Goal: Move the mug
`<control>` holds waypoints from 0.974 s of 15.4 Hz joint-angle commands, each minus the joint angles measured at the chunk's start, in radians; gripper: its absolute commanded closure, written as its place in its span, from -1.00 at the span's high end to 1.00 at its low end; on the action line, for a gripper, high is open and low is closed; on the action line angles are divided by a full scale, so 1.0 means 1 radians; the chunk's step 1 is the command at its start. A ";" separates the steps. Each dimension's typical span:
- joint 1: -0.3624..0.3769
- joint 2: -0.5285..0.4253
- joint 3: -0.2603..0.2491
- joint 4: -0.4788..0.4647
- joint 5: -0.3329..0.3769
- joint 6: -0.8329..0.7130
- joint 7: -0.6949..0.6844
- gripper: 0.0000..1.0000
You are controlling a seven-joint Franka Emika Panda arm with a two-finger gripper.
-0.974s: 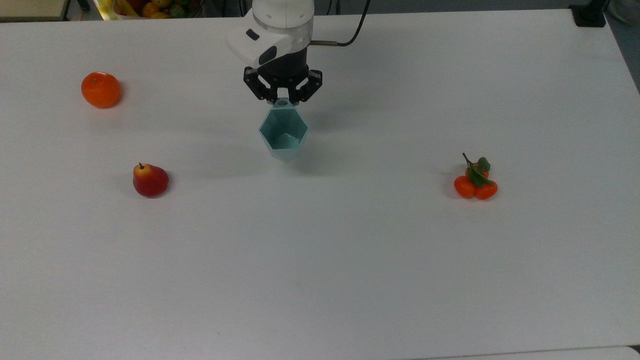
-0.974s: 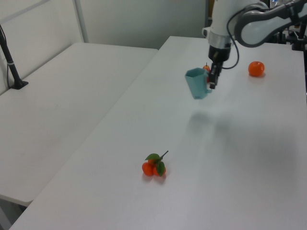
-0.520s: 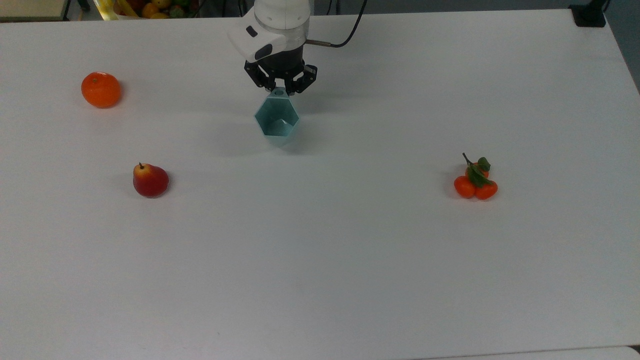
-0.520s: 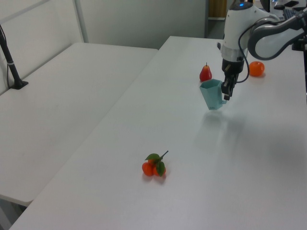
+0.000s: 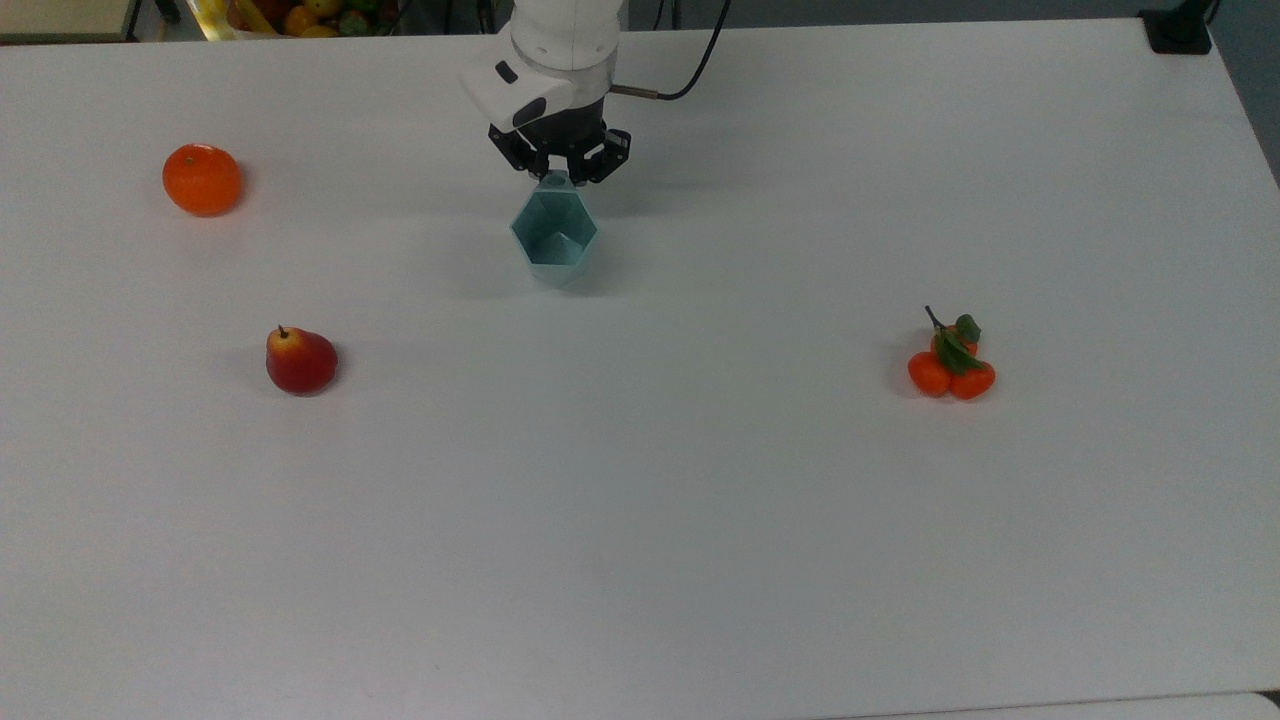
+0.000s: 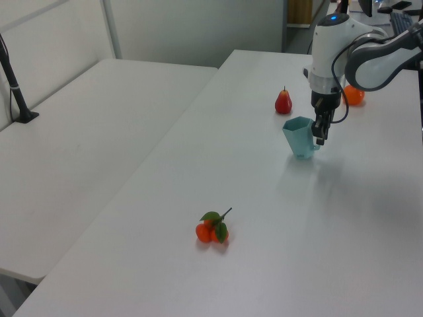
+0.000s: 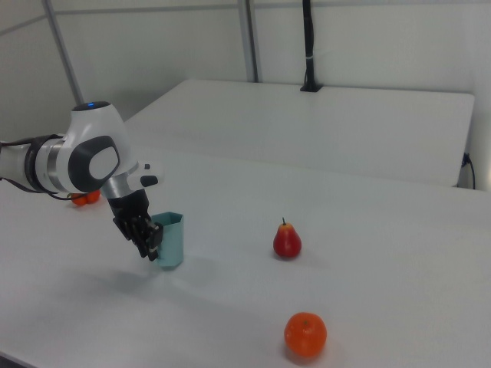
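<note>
Evidently the carrying part of the task is nearly done: the mug (image 5: 554,238) is held upright by the pincer (image 5: 558,178), which is clamped on the handle at the side, and its base is seen at or just above the tabletop (image 5: 700,520). In the left view the mug (image 6: 301,137) appears to rest on the surface, with hardly any shadow gap beneath it; whether contact has been made cannot be told for certain. In the right view the mug (image 7: 169,239) is likewise seen low, just beside the pincer (image 7: 151,240). What is judged to remain is the release of the handle and the withdrawal of the arm.

The mug is placed toward the far side of the tabletop in the top view, well apart from the orange (image 5: 202,179) at the top view's left, from the pear (image 5: 300,361) nearer the front, and from the cluster of small tangerines (image 5: 951,367) at the top view's right.

Compared with one second ago, the mug has been lowered considerably and carried toward the arm's base: it was then seen hanging clearly above the surface, with a detached shadow below it, and larger in the top view. In the left view the pear (image 6: 283,102), hidden behind the mug before, has been uncovered. The fruits have not been shifted.
</note>
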 commanded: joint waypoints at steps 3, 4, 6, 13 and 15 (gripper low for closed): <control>0.015 -0.028 -0.005 0.017 -0.034 -0.104 0.014 0.98; 0.016 -0.027 -0.005 0.053 -0.042 -0.159 0.008 1.00; 0.017 -0.025 -0.005 0.127 -0.042 -0.237 -0.027 1.00; 0.016 0.008 -0.004 0.452 -0.025 -0.390 -0.137 1.00; 0.009 0.004 -0.007 0.501 -0.010 -0.414 -0.171 1.00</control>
